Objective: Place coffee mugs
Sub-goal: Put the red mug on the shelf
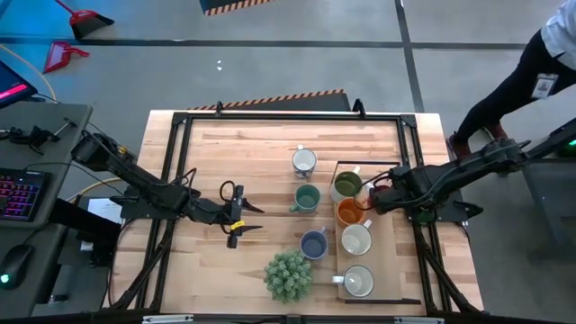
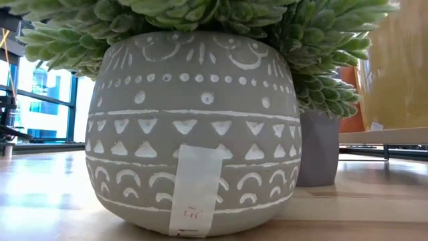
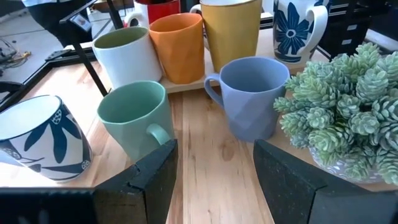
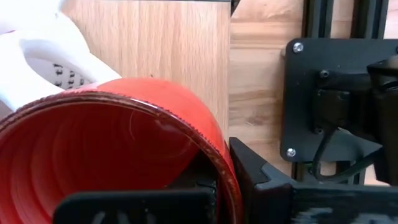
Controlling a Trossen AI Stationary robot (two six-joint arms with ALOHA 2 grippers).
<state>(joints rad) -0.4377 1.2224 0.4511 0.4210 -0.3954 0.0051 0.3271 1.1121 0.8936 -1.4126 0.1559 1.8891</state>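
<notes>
The left arm is stretched over the middle of the table, and its left gripper [image 1: 241,217] is held partly open. The right gripper [image 1: 376,192] is closed at the table's right side.

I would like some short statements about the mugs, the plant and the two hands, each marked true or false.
1. The right hand is shut on the red mug. True.
2. The left hand holds the blue-grey mug. False: it is open and empty, facing the mugs.
3. The plant stands beside the blue-grey mug. True.
4. The orange mug lies tipped over. False: it stands upright.
</notes>
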